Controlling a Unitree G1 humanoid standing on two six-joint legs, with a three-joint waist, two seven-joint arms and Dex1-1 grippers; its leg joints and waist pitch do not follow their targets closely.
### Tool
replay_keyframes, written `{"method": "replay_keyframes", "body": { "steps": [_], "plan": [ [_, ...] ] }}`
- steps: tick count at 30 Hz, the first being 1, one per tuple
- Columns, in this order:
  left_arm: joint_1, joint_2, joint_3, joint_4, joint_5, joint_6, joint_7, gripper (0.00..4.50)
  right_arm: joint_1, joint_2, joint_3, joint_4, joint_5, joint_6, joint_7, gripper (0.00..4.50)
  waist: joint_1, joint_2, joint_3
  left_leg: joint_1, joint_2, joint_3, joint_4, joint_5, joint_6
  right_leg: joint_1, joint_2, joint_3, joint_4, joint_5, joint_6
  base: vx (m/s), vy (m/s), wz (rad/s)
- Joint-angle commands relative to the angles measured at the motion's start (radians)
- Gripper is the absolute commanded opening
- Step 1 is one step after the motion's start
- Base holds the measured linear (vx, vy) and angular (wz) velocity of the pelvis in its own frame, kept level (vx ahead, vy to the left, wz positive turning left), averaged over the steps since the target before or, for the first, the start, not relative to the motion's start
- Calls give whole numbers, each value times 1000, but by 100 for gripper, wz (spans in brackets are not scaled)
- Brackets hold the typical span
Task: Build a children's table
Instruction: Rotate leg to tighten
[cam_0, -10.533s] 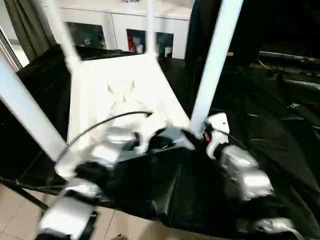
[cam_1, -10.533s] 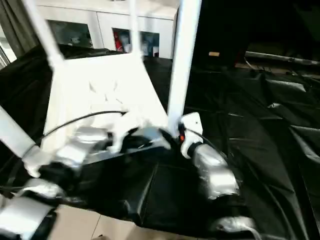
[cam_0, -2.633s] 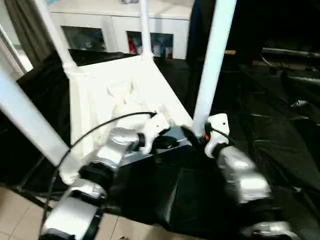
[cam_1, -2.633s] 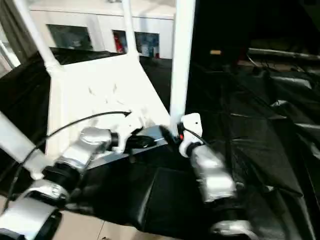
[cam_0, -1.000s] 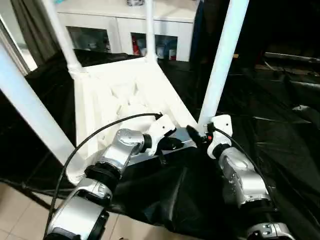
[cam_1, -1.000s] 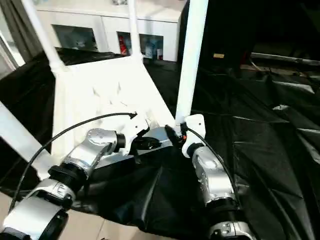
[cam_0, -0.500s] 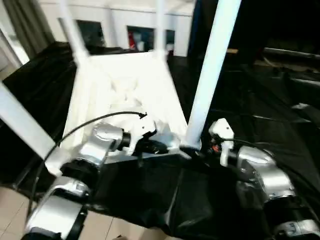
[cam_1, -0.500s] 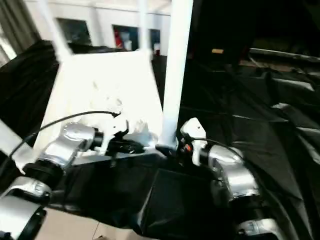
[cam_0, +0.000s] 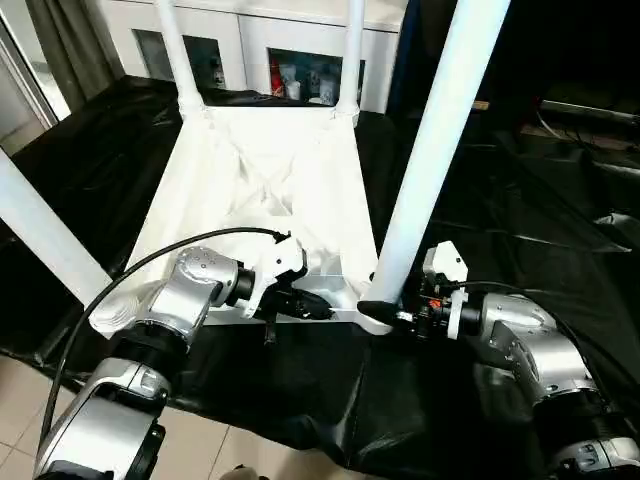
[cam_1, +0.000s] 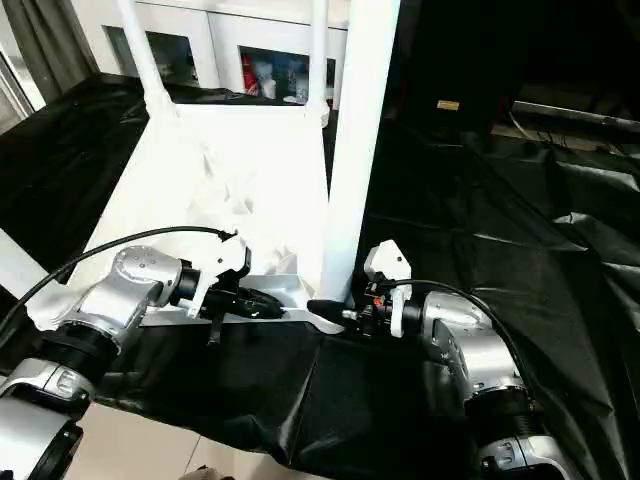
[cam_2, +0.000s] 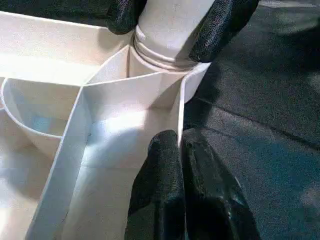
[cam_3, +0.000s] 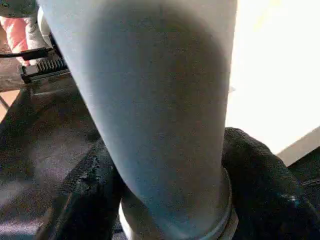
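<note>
Right hand (cam_0: 385, 312) swung level, clamped around table leg (cam_0: 425, 160), left hand (cam_0: 318, 306) pressed together at rim.

The table top (cam_0: 265, 190) and its legs (cam_0: 430, 150) are seen as smooth white plastic with a soft sheen. The black sheet (cam_0: 520, 240) beneath is glossy and creased. The forearms (cam_0: 525, 345) are brushed silver metal; the fingers (cam_2: 165, 190) are matt, grainy black.

R pincer (cam_0: 383, 312) now clamps near leg (cam_0: 430, 150).
</note>
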Motion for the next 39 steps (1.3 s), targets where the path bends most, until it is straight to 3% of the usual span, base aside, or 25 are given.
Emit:
{"method": "replay_keyframes", "body": {
  "steps": [1, 3, 8, 11, 12, 13, 14, 16, 17, 18, 19, 21, 23, 25, 27, 28, 29, 30, 32, 34, 35, 37, 39],
  "plan": [
    [21, -19, -24, 28, 20, 13, 50, 0, 11, 31, 39, -6, 1, 4, 11, 253, 4, -12, -55, 1, 46, -15, -60, -32, 108, 49, -85, 42, -47, 97, -286, 0, 0, 0],
    [18, -32, -19, 35, 29, 16, 97, 0, 21, 51, 32, 5, -14, -10, -48, 252, 4, -9, -53, 1, 47, -16, -62, -48, 98, 48, -86, 43, -50, 65, -281, 0, 0, 0],
    [-6, -94, -14, 83, 61, 16, 238, 0, 31, 146, -9, 60, -62, -9, -299, 251, -15, -4, -41, 9, 45, -22, -78, -176, 17, 41, -88, 48, -83, -191, -233, 0, 0, 0],
    [-26, -151, -11, 110, 69, 23, 321, 0, 39, 209, -38, 73, -66, 21, -432, 251, -21, -3, -37, 11, 44, -25, -84, -220, -4, 37, -88, 49, -93, -280, -204, 0, 0, 0],
    [-32, -175, -12, 114, 71, 27, 349, 0, 37, 235, -50, 83, -72, 25, -495, 251, -20, 8, -37, 12, 43, -27, -85, -227, -7, 37, -90, 49, -93, -292, -200, 0, 0, 0],
    [-39, -202, -16, 118, 73, 30, 378, 0, 34, 264, -63, 96, -82, 24, -566, 251, -23, 2, -34, 14, 43, -26, -87, -246, -12, 33, -88, 50, -99, -321, -188, 0, 0, 0],
    [-40, -215, -20, 116, 74, 31, 384, 0, 32, 277, -64, 101, -86, 19, -587, 251, -23, 7, -33, 18, 42, -27, -88, -267, -18, 31, -89, 51, -103, -351, -179, 0, 0, 0],
    [-43, -249, -30, 113, 71, 35, 381, 0, 23, 306, -62, 109, -99, 3, -630, 251, -24, 3, -32, 18, 42, -29, -91, -277, -18, 31, -89, 52, -105, -364, -171, 0, 0, 0],
    [-43, -258, -35, 110, 71, 37, 378, 0, 20, 316, -57, 107, -103, -2, -636, 251, -23, 13, -34, 20, 41, -30, -90, -280, -19, 30, -89, 52, -105, -363, -171, 0, 0, 0],
    [-45, -263, -39, 110, 73, 35, 374, 0, 17, 324, -52, 103, -103, -11, -630, 251, -26, 7, -36, 16, 41, -30, -90, -272, -13, 33, -88, 53, -104, -338, -171, 0, 0, 0],
    [-46, -263, -40, 111, 77, 30, 371, 0, 17, 330, -53, 94, -90, -20, -609, 251, -24, 8, -37, 14, 40, -29, -90, -262, -5, 34, -87, 53, -102, -314, -172, 0, 0, 0],
    [-47, -261, -40, 112, 78, 27, 369, 0, 18, 331, -54, 89, -84, -21, -601, 307, -24, 8, -38, 12, 40, -28, -89, -248, 5, 36, -86, 53, -101, -291, -176, 0, 0, 0],
    [-43, -247, -40, 108, 80, 23, 354, 0, 23, 322, -53, 71, -66, -4, -567, 323, -23, 9, -38, 12, 40, -27, -89, -243, 13, 37, -87, 53, -101, -285, -180, 0, 0, 0],
    [-28, -208, -39, 95, 74, 8, 302, 0, 27, 274, -30, 48, -72, -6, -497, 334, -24, 10, -40, 10, 40, -28, -89, -236, 16, 40, -87, 52, -100, -278, -181, 0, 0, 0],
    [-19, -189, -40, 88, 68, 1, 273, 0, 33, 244, -12, 29, -68, -12, -440, 343, -25, 17, -44, 7, 41, -27, -86, -200, 24, 45, -84, 51, -92, -182, -199, 0, 0, 0],
    [-15, -180, -41, 84, 66, -1, 256, 0, 39, 223, -1, 12, -63, -15, -400, 343, -25, 17, -44, 7, 41, -27, -86, -200, 24, 45, -84, 51, -92, -182, -199, 0, 0, 0],
    [-3, -153, -45, 78, 59, -29, 202, 0, 53, 168, 15, -25, -51, -16, -308, 343, -27, 24, -49, 5, 41, -27, -79, -155, 38, 52, -82, 49, -81, -60, -226, 0, 0, 0],
    [2, -141, -46, 73, 53, -31, 175, 0, 56, 142, 15, -39, -43, -16, -273, 343, -28, 20, -54, -1, 36, -25, -72, -111, 60, 60, -79, 49, -69, 39, -245, 0, 0, 0],
    [7, -131, -45, 68, 45, -39, 148, 0, 58, 121, 12, -50, -32, -12, -245, 343, -26, 25, -61, -1, 36, -23, -62, -48, 97, 61, -79, 47, -56, 172, -272, 0, 0, 0],
    [20, -107, -46, 54, 35, -44, 97, 0, 62, 86, 6, -71, -12, -5, -188, 343, -23, 23, -62, -3, 36, -20, -59, -29, 113, 60, -76, 45, -52, 223, -282, 0, 0, 0],
    [24, -73, -54, 49, 35, -57, 40, 0, 60, 49, 5, -87, 2, 6, -119, 343, -16, 27, -64, -3, 39, -20, -56, -18, 133, 58, -76, 41, -47, 253, -287, 0, 0, 0],
    [20, -49, -54, 49, 31, -54, 2, 0, 53, 22, 12, -87, 5, 10, -71, 343, -13, 31, -60, -1, 43, -19, -58, -56, 132, 53, -77, 37, -53, 188, -288, 0, 0, 0],
    [17, -33, -50, 47, 21, -50, -30, 0, 50, -2, 23, -85, 2, 7, -36, 343, -9, 26, -58, 1, 45, -19, -62, -84, 113, 53, -78, 37, -56, 115, -288, 0, 0, 0]
  ]
}}
